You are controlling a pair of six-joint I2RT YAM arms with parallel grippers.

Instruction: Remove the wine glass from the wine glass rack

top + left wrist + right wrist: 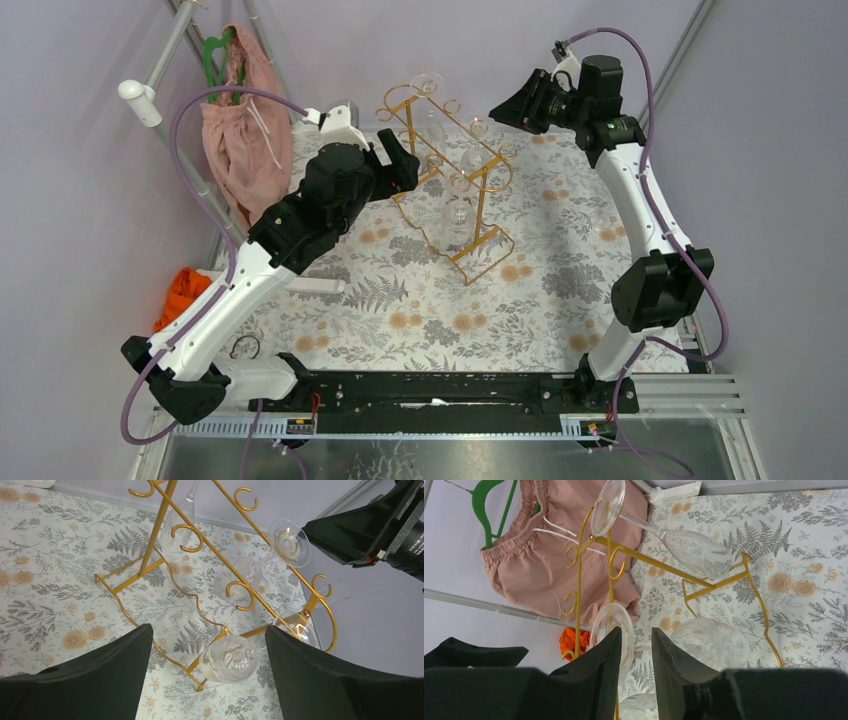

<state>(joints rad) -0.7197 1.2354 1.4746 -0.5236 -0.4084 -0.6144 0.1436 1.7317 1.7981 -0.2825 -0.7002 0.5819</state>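
The gold wire wine glass rack (478, 205) stands at the back middle of the floral table, with several clear wine glasses hanging bowl down from it. My left gripper (403, 162) is open beside the rack's left side. In the left wrist view its jaws (208, 629) stand wide apart above the lowest wine glass (230, 659), apart from it. My right gripper (507, 108) is at the rack's back right end. Its jaws (636, 630) are narrowly apart with nothing between them. Just past the tips, a wine glass (711, 642) shows its stem across the gap.
A pink cloth (240, 140) on a green hanger (489, 500) hangs from a metal stand at the back left. An orange cloth (180, 292) lies at the left edge. A white bar (320, 285) and a black ring (245, 347) lie near the left arm.
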